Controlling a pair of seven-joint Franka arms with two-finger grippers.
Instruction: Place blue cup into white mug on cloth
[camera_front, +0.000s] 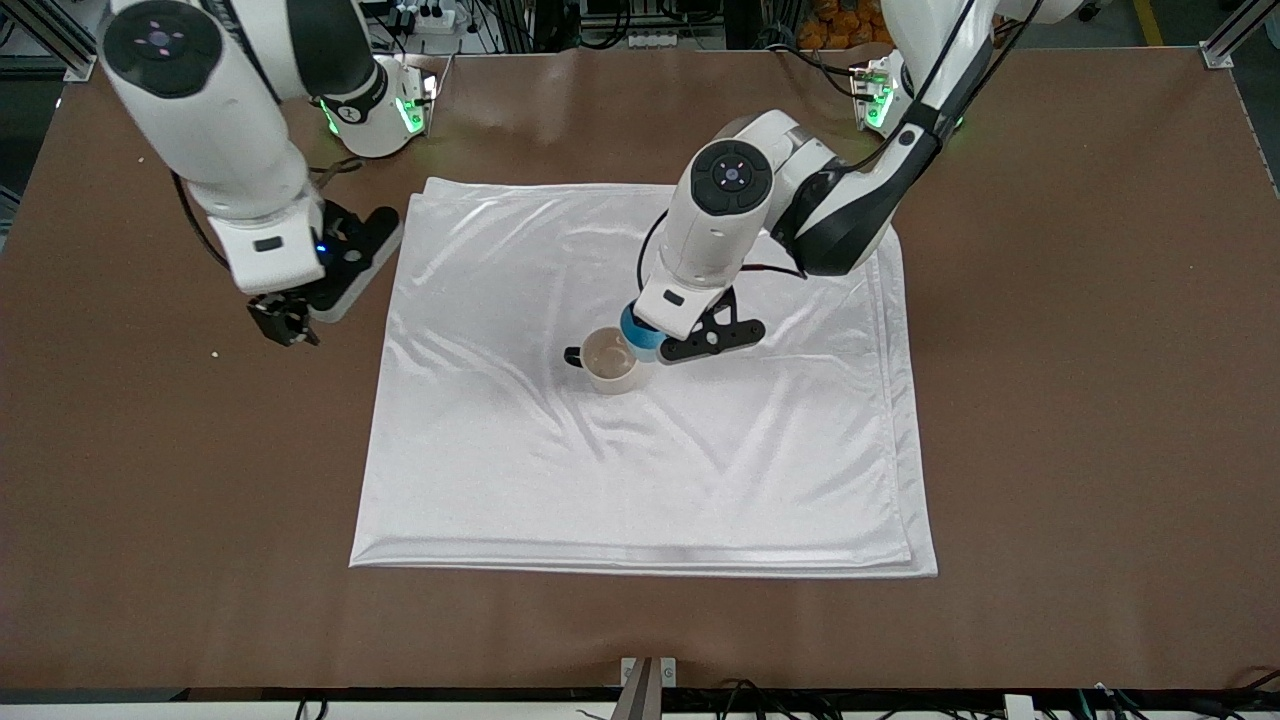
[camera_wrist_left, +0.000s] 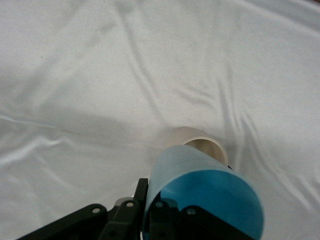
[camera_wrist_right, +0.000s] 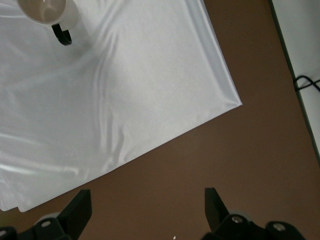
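Observation:
The white mug (camera_front: 611, 360) stands upright on the cloth (camera_front: 640, 470), its dark handle toward the right arm's end. My left gripper (camera_front: 647, 338) is shut on the blue cup (camera_front: 636, 334), pinching its wall, and holds it tilted well above the mug and a little to the side. In the left wrist view the blue cup (camera_wrist_left: 205, 192) fills the foreground with the mug (camera_wrist_left: 200, 141) just past it on the cloth (camera_wrist_left: 100, 75). My right gripper (camera_front: 285, 325) is open and empty over bare table beside the cloth's edge. The right wrist view shows the mug (camera_wrist_right: 47, 10) and the cloth (camera_wrist_right: 110, 100).
The brown table (camera_front: 1080, 400) surrounds the cloth on all sides. The left arm's forearm (camera_front: 720, 220) hangs over the part of the cloth nearer the bases. A small white speck (camera_front: 214, 354) lies on the table near my right gripper.

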